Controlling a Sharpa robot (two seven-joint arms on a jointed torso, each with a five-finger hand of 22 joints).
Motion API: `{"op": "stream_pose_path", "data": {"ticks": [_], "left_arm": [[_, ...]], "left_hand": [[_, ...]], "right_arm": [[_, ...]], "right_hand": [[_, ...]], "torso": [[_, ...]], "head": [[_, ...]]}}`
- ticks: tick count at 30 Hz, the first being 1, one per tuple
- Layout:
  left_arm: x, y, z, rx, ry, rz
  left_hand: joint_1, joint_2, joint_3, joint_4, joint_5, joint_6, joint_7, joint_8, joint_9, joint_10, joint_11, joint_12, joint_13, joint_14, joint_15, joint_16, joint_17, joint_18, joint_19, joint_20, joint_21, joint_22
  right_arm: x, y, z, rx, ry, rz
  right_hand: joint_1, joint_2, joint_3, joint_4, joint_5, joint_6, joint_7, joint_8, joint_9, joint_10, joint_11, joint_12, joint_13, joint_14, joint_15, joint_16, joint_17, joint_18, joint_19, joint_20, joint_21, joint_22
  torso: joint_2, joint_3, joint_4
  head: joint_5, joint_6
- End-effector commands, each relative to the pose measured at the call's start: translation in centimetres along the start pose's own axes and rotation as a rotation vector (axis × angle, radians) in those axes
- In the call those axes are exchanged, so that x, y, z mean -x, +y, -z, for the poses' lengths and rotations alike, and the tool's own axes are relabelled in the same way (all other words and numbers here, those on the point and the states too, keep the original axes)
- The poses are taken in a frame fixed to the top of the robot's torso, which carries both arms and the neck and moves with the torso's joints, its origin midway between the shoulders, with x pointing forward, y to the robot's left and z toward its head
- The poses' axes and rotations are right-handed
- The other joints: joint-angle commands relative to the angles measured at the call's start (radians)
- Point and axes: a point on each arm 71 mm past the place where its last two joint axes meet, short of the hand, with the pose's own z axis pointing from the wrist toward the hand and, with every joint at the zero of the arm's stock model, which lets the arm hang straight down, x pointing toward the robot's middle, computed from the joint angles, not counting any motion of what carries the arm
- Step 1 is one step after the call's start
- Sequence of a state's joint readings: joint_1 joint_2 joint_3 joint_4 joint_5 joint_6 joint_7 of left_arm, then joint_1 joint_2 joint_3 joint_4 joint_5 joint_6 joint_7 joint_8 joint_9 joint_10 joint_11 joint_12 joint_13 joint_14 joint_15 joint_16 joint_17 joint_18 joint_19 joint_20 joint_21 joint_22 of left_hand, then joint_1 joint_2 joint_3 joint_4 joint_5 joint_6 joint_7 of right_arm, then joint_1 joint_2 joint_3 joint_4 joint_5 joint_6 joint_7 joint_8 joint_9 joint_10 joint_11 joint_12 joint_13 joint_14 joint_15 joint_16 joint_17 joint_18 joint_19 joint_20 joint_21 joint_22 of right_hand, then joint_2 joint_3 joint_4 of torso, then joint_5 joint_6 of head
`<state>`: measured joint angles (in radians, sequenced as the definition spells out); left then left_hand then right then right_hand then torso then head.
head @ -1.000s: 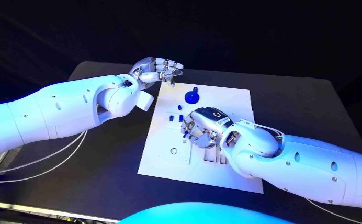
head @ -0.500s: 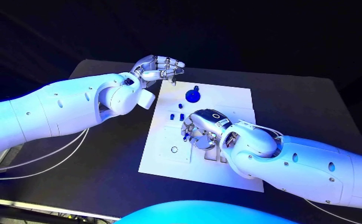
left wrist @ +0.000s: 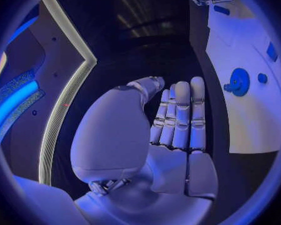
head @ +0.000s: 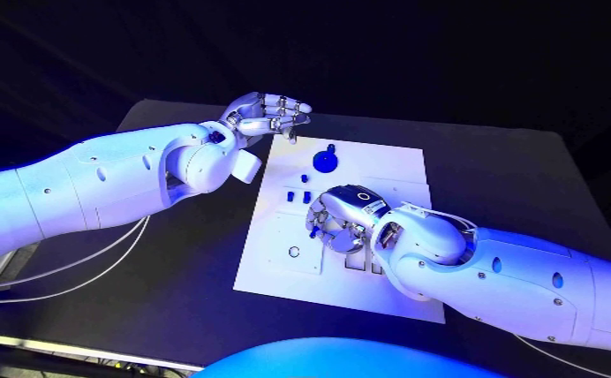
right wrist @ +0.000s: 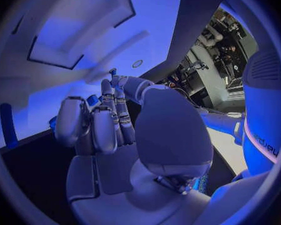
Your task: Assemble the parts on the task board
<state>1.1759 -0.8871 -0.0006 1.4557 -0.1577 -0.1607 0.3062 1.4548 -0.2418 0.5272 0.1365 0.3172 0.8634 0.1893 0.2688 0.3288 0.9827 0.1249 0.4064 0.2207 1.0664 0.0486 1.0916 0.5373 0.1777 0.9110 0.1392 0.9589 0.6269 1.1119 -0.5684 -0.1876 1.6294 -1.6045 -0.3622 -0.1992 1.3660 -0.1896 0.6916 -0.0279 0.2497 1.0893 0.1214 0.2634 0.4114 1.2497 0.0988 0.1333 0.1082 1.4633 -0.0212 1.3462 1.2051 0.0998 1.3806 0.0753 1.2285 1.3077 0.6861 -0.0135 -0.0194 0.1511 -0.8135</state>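
Fingers curled over task board | blue gear part lies flat

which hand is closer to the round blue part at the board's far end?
Left hand, just beyond the round blue part off the task board's far corner. Right hand sits over mid-board, a bit farther.

Head cam overhead; wrist cams close

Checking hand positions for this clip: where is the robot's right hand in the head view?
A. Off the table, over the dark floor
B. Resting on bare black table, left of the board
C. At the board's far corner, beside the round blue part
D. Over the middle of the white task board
D: the right hand is over the middle of the task board, nearer than the round blue part.
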Motion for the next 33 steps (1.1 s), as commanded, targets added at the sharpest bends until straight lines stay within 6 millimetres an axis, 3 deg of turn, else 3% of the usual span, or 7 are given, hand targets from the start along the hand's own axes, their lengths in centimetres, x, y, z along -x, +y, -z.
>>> {"op": "stream_pose_path", "data": {"ticks": [1,24,33], "left_arm": [[-0.12,-0.1,-0.04,-0.008,0.008,0.009],[-0.06,-0.06,-0.04,-0.004,0.009,0.01],[-0.07,-0.05,-0.05,-0.003,0.01,0.01]], "left_hand": [[-0.002,0.009,-0.005,0.0,0.0,-0.004,0.002,-0.004,-0.002,-0.009,-0.002,-0.003,-0.001,-0.008,-0.002,-0.007,-0.002,0.006,-0.006,0.001,-0.007,-0.001],[-0.002,0.009,-0.005,0.0,0.0,-0.004,0.002,-0.004,-0.002,-0.009,-0.002,-0.003,-0.001,-0.008,-0.002,-0.007,-0.002,0.006,-0.006,0.001,-0.007,-0.001],[-0.002,0.009,-0.005,0.0,0.0,-0.004,0.002,-0.004,-0.002,-0.009,-0.002,-0.003,-0.001,-0.008,-0.002,-0.007,-0.002,0.006,-0.006,0.001,-0.007,-0.001]], "right_arm": [[-0.25,0.07,-0.01,0.007,0.022,0.026],[-0.62,0.54,-0.11,0.015,0.051,0.045],[-0.9,0.69,-0.16,0.021,0.071,0.04]], "right_hand": [[-0.002,0.009,0.006,0.002,0.002,0.003,0.003,0.003,0.001,0.052,-0.048,0.003,0.01,0.046,-0.006,0.002,-0.001,-0.015,-0.002,0.0,-0.004,0.015],[-0.005,0.007,0.007,0.0,0.001,0.002,0.004,0.004,0.002,0.052,-0.047,0.001,0.011,0.046,-0.006,0.002,-0.002,-0.014,-0.005,0.0,-0.009,0.013],[-0.043,-0.006,-0.035,0.005,-0.005,-0.012,0.006,0.008,0.015,0.041,-0.044,-0.013,0.017,0.044,-0.001,0.008,-0.006,-0.013,-0.012,0.006,-0.017,0.012]], "torso": [[0.0,-0.0003,-0.0003],[0.0,-0.0005,0.0004],[-0.001,-0.0012,-0.0007]], "head": [[0.001,-0.001],[-0.002,0.0],[-0.003,-0.003]]}}
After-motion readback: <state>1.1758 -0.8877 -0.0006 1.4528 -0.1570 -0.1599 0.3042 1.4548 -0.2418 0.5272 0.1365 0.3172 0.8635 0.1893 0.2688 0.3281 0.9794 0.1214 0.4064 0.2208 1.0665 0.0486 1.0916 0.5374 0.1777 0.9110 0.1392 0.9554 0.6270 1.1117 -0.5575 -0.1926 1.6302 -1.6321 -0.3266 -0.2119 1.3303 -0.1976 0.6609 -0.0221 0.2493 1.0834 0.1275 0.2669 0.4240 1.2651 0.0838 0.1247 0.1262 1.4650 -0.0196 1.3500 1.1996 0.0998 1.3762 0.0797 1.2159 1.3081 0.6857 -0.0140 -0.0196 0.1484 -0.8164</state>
